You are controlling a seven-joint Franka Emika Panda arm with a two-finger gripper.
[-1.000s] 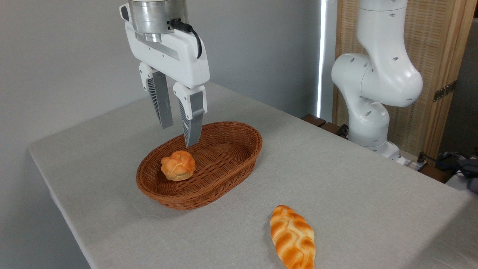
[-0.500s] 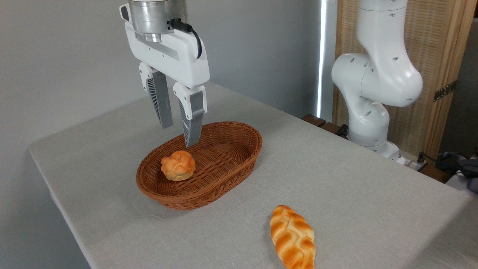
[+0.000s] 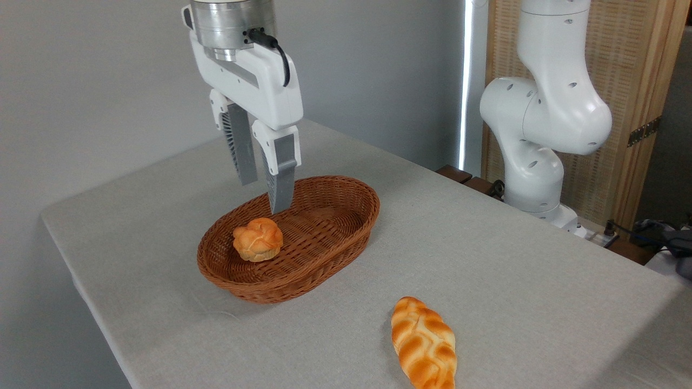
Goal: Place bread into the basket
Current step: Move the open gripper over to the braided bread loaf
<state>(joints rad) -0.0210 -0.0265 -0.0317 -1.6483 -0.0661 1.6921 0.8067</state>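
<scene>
Gripper (image 3: 265, 192) above basket (image 3: 346, 229), jaws fully open, empty. Braided loaf (image 3: 424, 343) untouched, near right. Next: travel over, descend, grasp.

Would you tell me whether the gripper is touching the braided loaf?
Apart: the camera view shows the gripper above the basket, the braided loaf alone on the table.

1. A white robot arm (image 3: 546, 108) holds its gripper (image 3: 265, 192) above the far side of a wicker basket (image 3: 324, 259), fingers fully open and empty.
2. A small round bun (image 3: 258, 239) sits inside the basket (near its left end).
3. A braided loaf (image 3: 424, 343) lies on the grey table (image 3: 486, 259), well apart from the basket.
</scene>
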